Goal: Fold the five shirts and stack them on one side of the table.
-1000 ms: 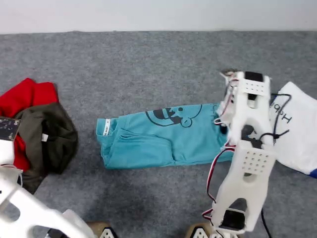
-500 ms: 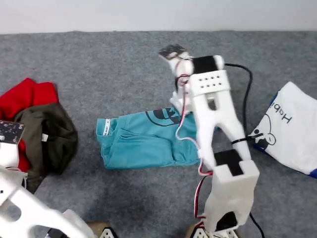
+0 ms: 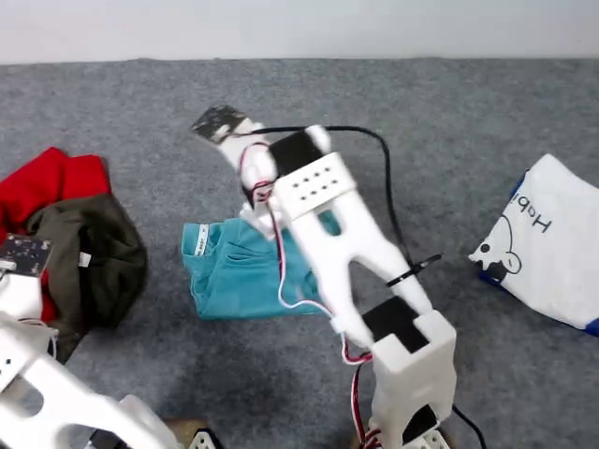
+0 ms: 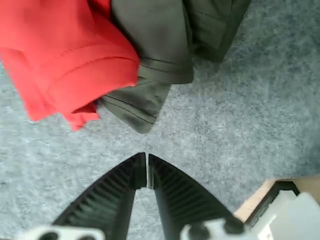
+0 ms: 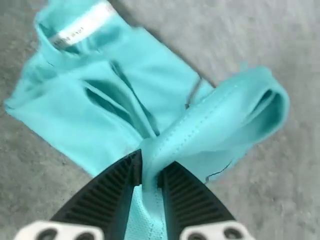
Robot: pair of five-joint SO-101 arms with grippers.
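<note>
Fingers of my right gripper pinch a hem fold of the teal shirt, raised over its collar half at mid-table | left gripper closed on nothing, near the red shirt | I judge cloth light, limp; hold doubled seams.

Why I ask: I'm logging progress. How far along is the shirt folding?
Done: the white shirt at the table's right looks folded, a blue edge showing beneath. In hand: the right gripper is shut on a raised fold of the teal shirt. Remaining: the red shirt and olive shirt lie heaped, unfolded, beside the shut, empty left gripper.
</note>
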